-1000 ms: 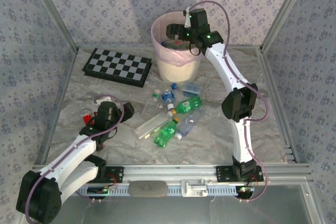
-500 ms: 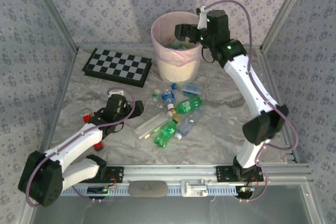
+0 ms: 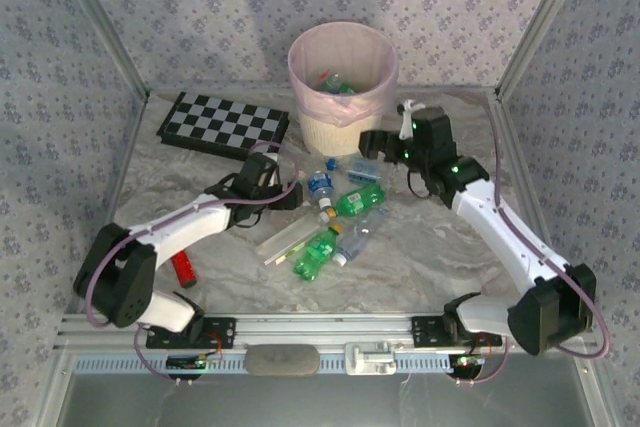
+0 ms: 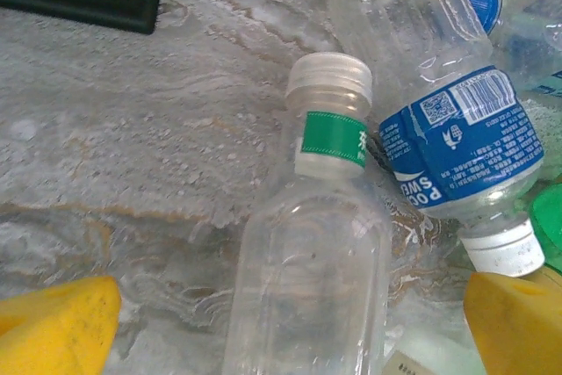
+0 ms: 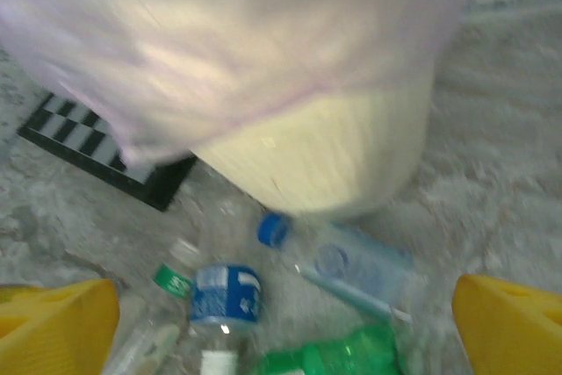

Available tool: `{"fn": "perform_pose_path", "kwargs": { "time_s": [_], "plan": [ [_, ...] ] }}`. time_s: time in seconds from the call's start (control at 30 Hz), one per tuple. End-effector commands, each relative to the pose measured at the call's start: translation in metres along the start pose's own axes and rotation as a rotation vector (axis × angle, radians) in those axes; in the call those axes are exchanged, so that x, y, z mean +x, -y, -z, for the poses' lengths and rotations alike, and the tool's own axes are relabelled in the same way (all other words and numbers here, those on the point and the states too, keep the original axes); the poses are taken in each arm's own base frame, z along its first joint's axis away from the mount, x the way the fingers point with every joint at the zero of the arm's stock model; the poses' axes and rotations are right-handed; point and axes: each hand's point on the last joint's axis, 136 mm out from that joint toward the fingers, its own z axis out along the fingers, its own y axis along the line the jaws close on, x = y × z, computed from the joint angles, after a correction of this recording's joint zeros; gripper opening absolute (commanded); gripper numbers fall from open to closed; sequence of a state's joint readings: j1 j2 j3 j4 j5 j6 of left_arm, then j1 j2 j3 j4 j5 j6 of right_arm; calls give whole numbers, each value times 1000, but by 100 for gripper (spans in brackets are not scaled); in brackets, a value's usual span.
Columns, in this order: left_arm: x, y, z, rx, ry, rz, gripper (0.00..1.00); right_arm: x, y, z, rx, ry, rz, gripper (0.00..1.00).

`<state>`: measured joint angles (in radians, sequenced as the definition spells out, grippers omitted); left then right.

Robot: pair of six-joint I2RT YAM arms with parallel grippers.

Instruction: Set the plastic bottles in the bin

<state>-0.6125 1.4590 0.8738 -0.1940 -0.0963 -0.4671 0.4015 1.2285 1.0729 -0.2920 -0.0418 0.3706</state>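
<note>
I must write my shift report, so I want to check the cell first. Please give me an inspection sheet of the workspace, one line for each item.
surface: grey marbled table, no spill seen.
job's things: plastic bottles lie loose mid-table; a few are inside the bin.
clutter: checkerboard left of the bin; small red object at front left.
grippers: left gripper open, low over a clear bottle with a green neck band; right gripper open, empty, near the bin's foot.
cables: a purple cable loops along each arm; no snag seen.
surroundings: patterned walls, metal frame.
</note>
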Motion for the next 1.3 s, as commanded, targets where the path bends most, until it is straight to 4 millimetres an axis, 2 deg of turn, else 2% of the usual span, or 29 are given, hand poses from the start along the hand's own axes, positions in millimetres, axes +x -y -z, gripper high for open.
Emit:
{"fn": "perform_pose_path", "kwargs": {
  "time_s": [0.0,0.1,0.23,0.47,0.73,1.1,1.27],
  "plan": [
    [-3,11,-9,-7,-44,-69,100,11,22,14,78,63,-94,99],
    [-4,14,-19,-35,-62,-101,100,33,40,15,123,71,-163,99],
    [-2,14,-28,-87,-83,-143,100,55,53,13,147,69,-238,99],
    [13,4,-42,-144,-127,-163,100,75,54,-3,114,34,-314,99],
    [23,1,-55,-160,-154,-180,98,82,52,-10,100,13,-347,99],
    [23,0,-70,-176,-169,-201,85,86,56,-2,123,23,-349,99],
    [24,0,-69,-176,-171,-205,73,84,56,-1,125,31,-348,99]
  ]
}}
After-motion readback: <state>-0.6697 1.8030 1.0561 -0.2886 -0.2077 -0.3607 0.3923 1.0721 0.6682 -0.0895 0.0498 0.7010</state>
